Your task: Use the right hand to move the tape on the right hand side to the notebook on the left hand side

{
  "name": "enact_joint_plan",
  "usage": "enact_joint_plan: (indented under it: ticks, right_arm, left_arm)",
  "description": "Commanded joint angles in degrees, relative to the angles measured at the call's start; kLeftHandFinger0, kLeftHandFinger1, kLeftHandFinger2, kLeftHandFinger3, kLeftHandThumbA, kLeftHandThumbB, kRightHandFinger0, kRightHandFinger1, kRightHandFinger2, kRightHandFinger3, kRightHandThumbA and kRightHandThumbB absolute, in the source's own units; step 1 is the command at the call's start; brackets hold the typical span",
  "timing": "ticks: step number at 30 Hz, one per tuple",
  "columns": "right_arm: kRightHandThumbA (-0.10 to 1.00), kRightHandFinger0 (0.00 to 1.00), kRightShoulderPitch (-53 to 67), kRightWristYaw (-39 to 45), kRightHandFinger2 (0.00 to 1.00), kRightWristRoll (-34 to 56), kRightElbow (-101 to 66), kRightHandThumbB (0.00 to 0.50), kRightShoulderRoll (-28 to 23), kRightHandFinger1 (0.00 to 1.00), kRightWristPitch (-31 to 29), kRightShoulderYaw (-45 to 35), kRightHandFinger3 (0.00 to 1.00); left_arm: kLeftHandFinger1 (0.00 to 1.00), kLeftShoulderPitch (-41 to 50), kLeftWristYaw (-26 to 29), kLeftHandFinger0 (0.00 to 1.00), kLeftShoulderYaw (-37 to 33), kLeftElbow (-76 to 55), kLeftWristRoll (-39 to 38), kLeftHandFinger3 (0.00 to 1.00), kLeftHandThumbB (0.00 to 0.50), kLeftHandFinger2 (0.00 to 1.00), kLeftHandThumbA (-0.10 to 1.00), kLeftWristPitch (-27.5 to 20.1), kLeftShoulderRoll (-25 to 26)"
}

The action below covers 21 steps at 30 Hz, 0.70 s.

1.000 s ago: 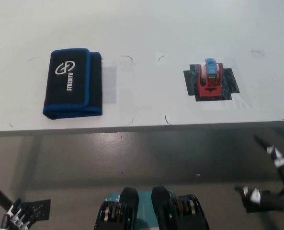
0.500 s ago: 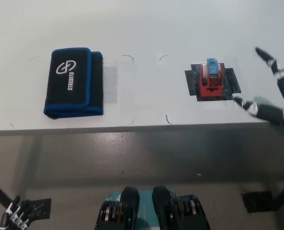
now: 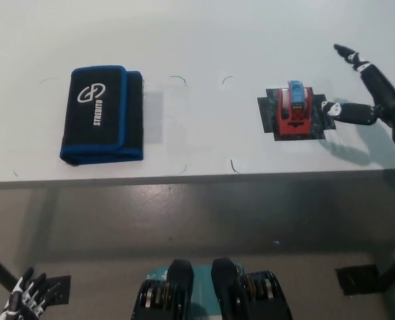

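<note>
A red tape dispenser (image 3: 293, 111) with a blue roll on top stands on a black patch (image 3: 320, 113) at the right of the white table. The black notebook (image 3: 101, 115) with blue edging lies at the left. My black right hand (image 3: 364, 90) is open above the table, just right of the dispenser; one fingertip nearly reaches its side and another points away to the far side of the table. My white left hand (image 3: 24, 299) rests low at the bottom left corner, below the table.
The white table (image 3: 197, 40) has thin pen marks around both objects. Its front edge runs across the middle of the picture, with grey floor below. A dark floor plate (image 3: 356, 280) lies at the bottom right.
My right hand has risen from below the table edge to over the table and moved left toward the dispenser. The dispenser and notebook have not moved.
</note>
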Motion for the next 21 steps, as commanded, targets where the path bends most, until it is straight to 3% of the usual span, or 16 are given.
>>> enact_joint_plan:
  ticks: [1, 2, 3, 5, 7, 11, 21]
  right_arm:
    - [0.70, 1.00, -6.7, -1.1, 1.00, -0.5, 7.3, 0.239, -1.5, 1.00, -5.3, 0.2, 1.00]
    - [0.70, 1.00, -7.2, -1.3, 1.00, -0.4, 8.8, 0.241, -1.4, 1.00, -5.9, 0.2, 1.00]
    - [0.68, 1.00, -7.6, -1.1, 1.00, -0.1, 10.3, 0.208, -1.0, 1.00, -6.5, 0.2, 1.00]
    - [0.68, 1.00, -7.7, -1.4, 1.00, -0.3, 10.7, 0.217, -0.4, 1.00, -5.1, 0.1, 1.00]
    - [0.65, 1.00, -7.6, -1.8, 1.00, -0.8, 10.7, 0.197, 0.1, 1.00, -5.0, 0.5, 1.00]
    - [0.63, 1.00, -6.8, -1.2, 1.00, -1.0, 10.5, 0.163, 0.9, 1.00, -5.2, 1.0, 1.00]
    - [0.62, 1.00, -4.2, -2.5, 1.00, -0.7, 13.0, 0.169, 4.6, 1.00, -5.6, 1.1, 1.00]
  left_arm:
    - [1.00, -0.2, -0.4, 1.00, -0.3, -1.2, -0.2, 1.00, 0.273, 1.00, 0.88, -0.5, 0.7]
    - [1.00, -0.3, -0.6, 1.00, -0.3, -1.1, -0.3, 1.00, 0.272, 1.00, 0.88, -0.7, 0.7]
    - [1.00, -0.2, -0.7, 1.00, -0.3, -1.1, -0.6, 1.00, 0.270, 1.00, 0.87, -0.8, 0.7]
    - [1.00, -0.5, -0.6, 1.00, -0.2, -1.0, -0.5, 1.00, 0.277, 1.00, 0.87, -0.9, 0.7]
    - [1.00, -0.5, -0.5, 1.00, -0.2, -1.2, -0.4, 1.00, 0.289, 1.00, 0.88, -0.6, 0.8]
    - [1.00, -0.8, -0.7, 1.00, -0.3, -1.1, -0.4, 1.00, 0.269, 1.00, 0.88, -1.0, 0.8]
    - [1.00, -1.4, -0.7, 1.00, -0.3, -1.0, -0.2, 1.00, 0.275, 1.00, 0.88, -0.7, 1.1]
